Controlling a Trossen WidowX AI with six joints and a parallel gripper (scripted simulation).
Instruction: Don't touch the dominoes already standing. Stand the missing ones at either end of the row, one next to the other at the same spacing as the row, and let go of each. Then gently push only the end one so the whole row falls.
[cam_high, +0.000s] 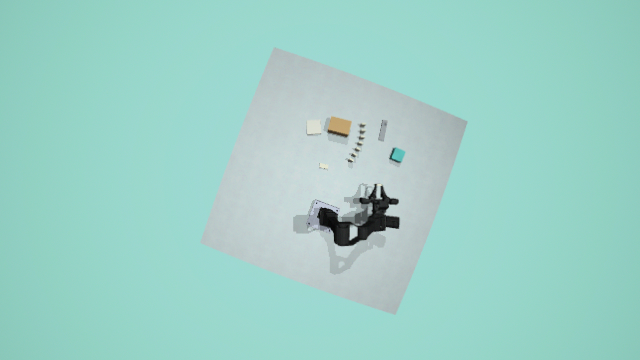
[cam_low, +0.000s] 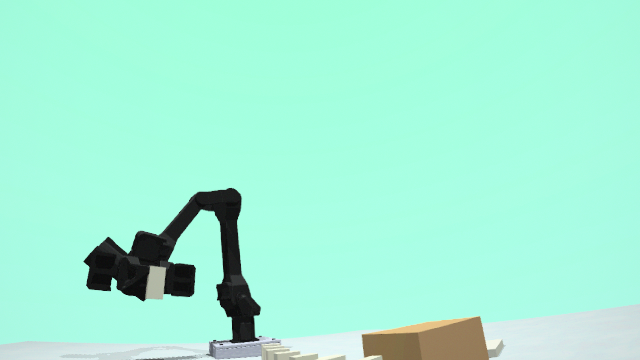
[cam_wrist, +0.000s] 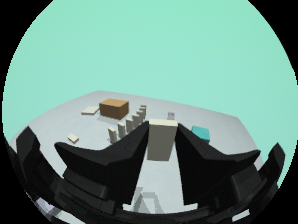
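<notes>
My gripper (cam_high: 378, 187) (cam_low: 155, 280) (cam_wrist: 162, 126) is shut on a cream domino (cam_low: 156, 289) (cam_wrist: 162, 145). It holds the domino nearly upright, high above the table, to the lower right of the row in the top view. The curved row of standing dominoes (cam_high: 359, 143) (cam_low: 268, 353) (cam_wrist: 129, 123) has several pieces, and its near end bends to the lower left in the top view. The held domino touches none of them. A loose cream domino (cam_high: 324, 166) (cam_wrist: 73, 138) lies flat left of the row's near end. The exterior view cuts off the row's lower part.
A brown box (cam_high: 340, 126) (cam_low: 452, 342) (cam_wrist: 114, 109) stands close left of the row's far part. A flat cream block (cam_high: 313, 127) (cam_low: 494, 347) (cam_wrist: 90, 110) lies just left of it. Right of the row are a grey bar (cam_high: 383, 130) (cam_wrist: 171, 116) and a teal block (cam_high: 398, 155) (cam_wrist: 200, 133).
</notes>
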